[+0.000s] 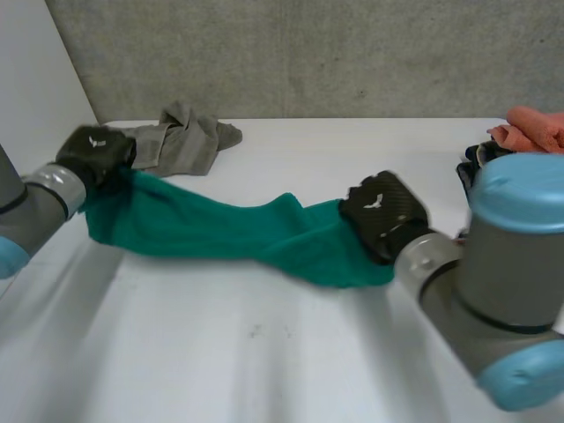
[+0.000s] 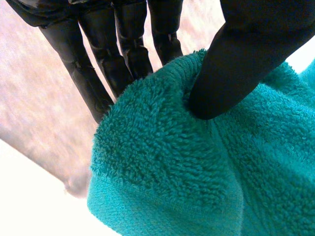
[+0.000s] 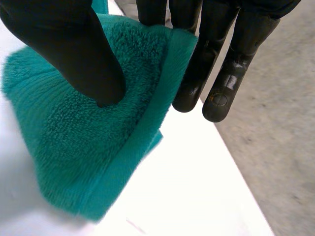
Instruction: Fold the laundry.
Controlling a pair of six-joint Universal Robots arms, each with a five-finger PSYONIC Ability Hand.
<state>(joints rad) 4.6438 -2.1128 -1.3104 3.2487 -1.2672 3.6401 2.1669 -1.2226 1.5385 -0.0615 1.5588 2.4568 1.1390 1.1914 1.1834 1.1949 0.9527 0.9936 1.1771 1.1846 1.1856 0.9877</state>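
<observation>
A: Where do we have the towel (image 1: 229, 231)?

B: It is strung across the middle of the table (image 1: 264, 352), bunched into a long green roll between our two hands. Our left hand (image 1: 95, 152) pinches the left end, with the thumb pressed into the pile against straight fingers behind the edge. Our right hand (image 1: 383, 214) pinches the right end the same way, with the thumb on top and the fingers behind the hem.

A: Which step are we in?

B: Spreading it out, we judge. The towel is rumpled rather than flat, and we see no fold in it yet.

A: What does the next move call for?

B: We'd draw the ends apart and lay the towel flat on the bare near part of the table. Both pinches must be firm, since thick pile could slip.

A: Is anything in our way?

B: A crumpled grey cloth (image 1: 181, 139) lies at the far left, just beside our left hand, and we could snag it. We cannot tell whether it touches the towel. A pink cloth (image 1: 536, 128) sits at the far right, well apart.
</observation>
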